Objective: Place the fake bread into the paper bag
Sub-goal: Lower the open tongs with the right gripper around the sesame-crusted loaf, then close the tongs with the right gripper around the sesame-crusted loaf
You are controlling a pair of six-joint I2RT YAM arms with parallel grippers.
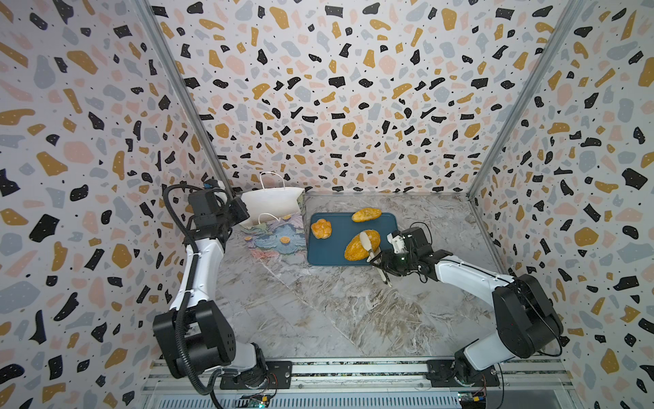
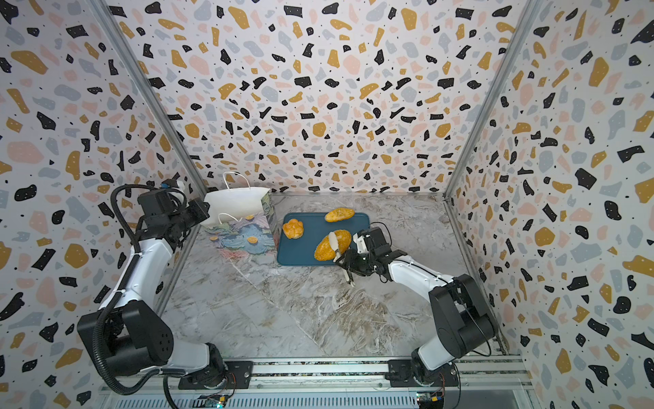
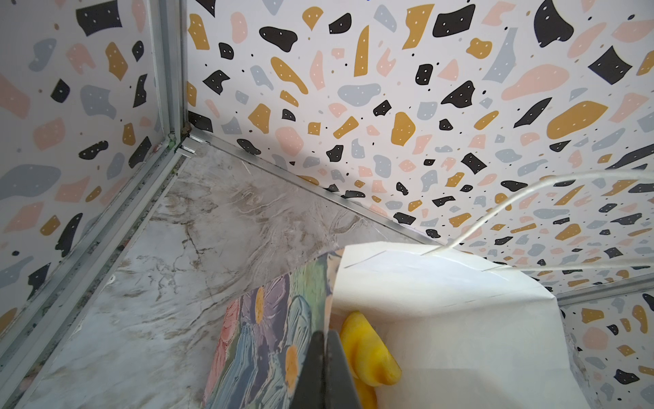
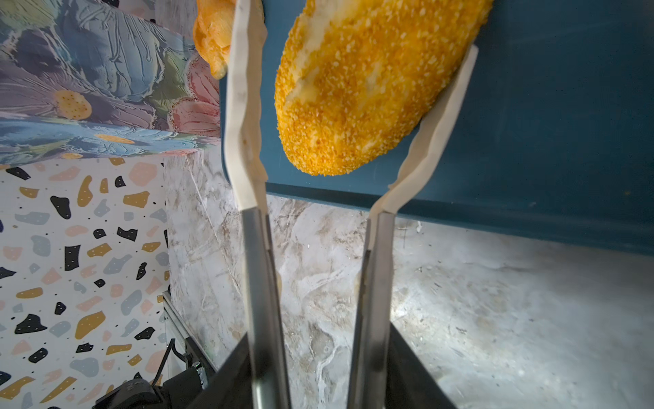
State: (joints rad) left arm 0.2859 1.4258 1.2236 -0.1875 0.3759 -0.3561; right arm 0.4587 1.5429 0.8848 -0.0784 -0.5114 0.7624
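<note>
Left gripper point(image 3: 325, 336) pinched shut on paper bag point(image 3: 424, 301) rim, right gripper point(image 1: 381, 261) clamping tongs point(image 4: 244, 106), tong tips straddling seeded loaf point(image 4: 361, 88) on blue tray point(image 4: 548, 106).

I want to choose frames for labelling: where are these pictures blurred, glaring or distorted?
Right wrist view: the tongs near the lens are blurred, the seeded loaf is sharp, and a bright glare patch lies on the marble table. Left wrist view: the left gripper is a dark blur. In both top views the side walls splay outward.
</note>
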